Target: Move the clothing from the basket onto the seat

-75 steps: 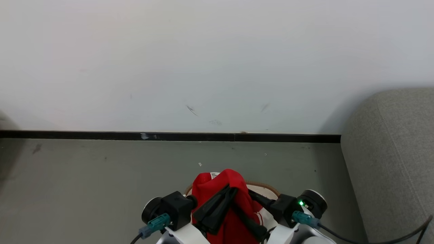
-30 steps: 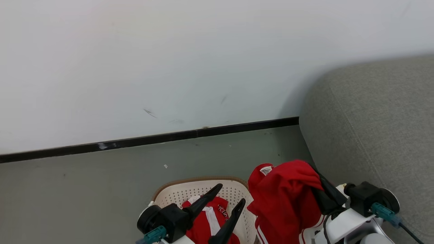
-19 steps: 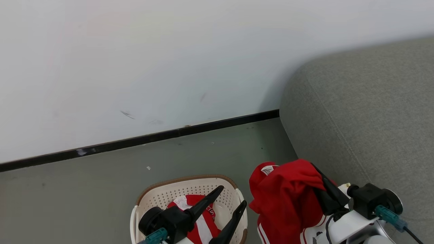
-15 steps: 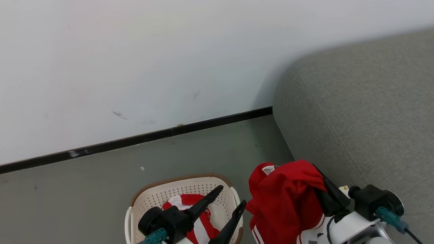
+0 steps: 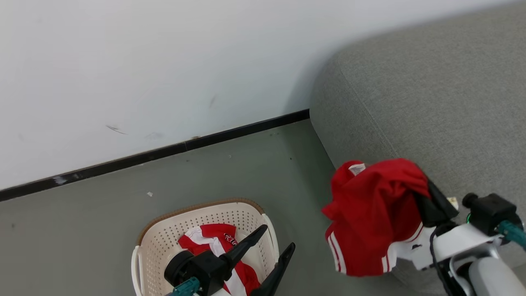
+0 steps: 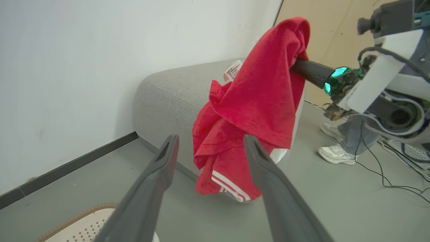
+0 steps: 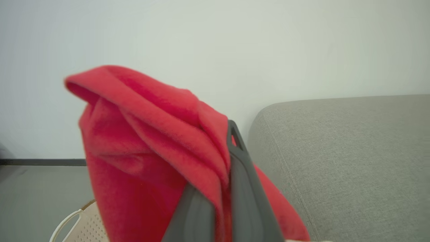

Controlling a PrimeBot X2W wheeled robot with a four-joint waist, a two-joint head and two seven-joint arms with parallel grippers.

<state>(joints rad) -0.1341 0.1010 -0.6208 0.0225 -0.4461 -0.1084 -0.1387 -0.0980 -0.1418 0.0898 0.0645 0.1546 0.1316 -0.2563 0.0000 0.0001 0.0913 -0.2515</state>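
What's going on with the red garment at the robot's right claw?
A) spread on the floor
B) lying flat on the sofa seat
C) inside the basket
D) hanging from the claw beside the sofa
D: the red garment drapes from the shut right gripper, beside the grey sofa.

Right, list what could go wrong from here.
The red white-striped garment hangs low from the shut right claw, beside the rounded arm of the grey fabric sofa; released here, it could land on the floor.
The claw seems to pinch only a fold, so the cloth may slip.
A person's white shoe stands nearby; wheeling could hit it.
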